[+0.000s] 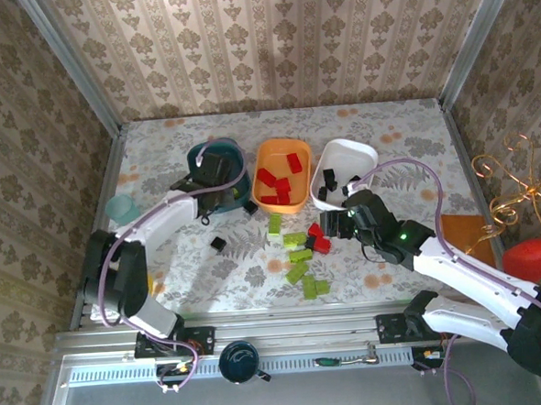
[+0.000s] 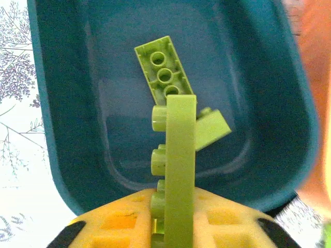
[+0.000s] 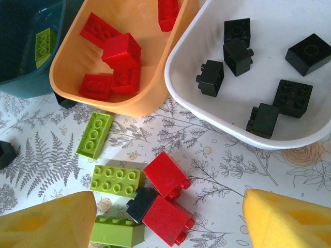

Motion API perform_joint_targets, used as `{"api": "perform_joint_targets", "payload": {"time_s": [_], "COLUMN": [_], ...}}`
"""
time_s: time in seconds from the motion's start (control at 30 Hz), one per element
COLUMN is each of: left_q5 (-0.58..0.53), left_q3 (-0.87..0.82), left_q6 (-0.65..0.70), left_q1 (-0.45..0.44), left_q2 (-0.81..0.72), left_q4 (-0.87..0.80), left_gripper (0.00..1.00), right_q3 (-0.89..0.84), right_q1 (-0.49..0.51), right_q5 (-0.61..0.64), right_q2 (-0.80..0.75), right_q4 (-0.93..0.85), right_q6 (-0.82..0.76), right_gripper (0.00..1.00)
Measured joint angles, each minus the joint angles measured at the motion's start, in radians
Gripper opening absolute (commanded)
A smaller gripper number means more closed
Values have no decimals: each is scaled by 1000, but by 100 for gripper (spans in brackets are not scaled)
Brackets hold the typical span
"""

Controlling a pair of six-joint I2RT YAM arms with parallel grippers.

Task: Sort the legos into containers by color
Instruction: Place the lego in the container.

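Observation:
My left gripper (image 2: 173, 206) is shut on a lime green lego (image 2: 179, 165) held on edge above the dark teal container (image 2: 67, 129), where two green legos (image 2: 163, 70) lie. From above, this gripper (image 1: 205, 181) hangs over the teal tub (image 1: 237, 182). My right gripper (image 3: 168, 222) stands open above a cluster of two red legos (image 3: 166, 175), a black one (image 3: 139, 202) and green ones (image 3: 115, 179), touching none. The orange container (image 3: 150, 98) holds red legos (image 3: 121, 51). The white container (image 3: 191, 98) holds black legos (image 3: 238, 54).
Loose black legos lie on the table (image 1: 218, 244) and beside the teal tub (image 1: 250, 206). A pale blue cup (image 1: 121, 209) stands at the left edge and a dark round cup (image 1: 238, 361) on the front rail. A red and gold ornament (image 1: 531, 258) sits at the right.

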Motion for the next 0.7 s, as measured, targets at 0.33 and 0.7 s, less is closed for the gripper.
{"api": "perform_joint_targets", "payload": {"time_s": [0.33,0.7], "left_q5": [83,151], "left_q3": [17,-287], "left_q6": [10,-92], "left_q1": [-20,-229], "left_q2": [-108,-578], "left_q4": [14,130], "left_gripper": [83,100], "right_q3": [-40,-50], "right_q1": [0,183], "right_q5": [-81,-123], "right_q2": [-17,183], "right_q4": [-14,3], "right_q6": [3,-3], "right_gripper": [76,75]}}
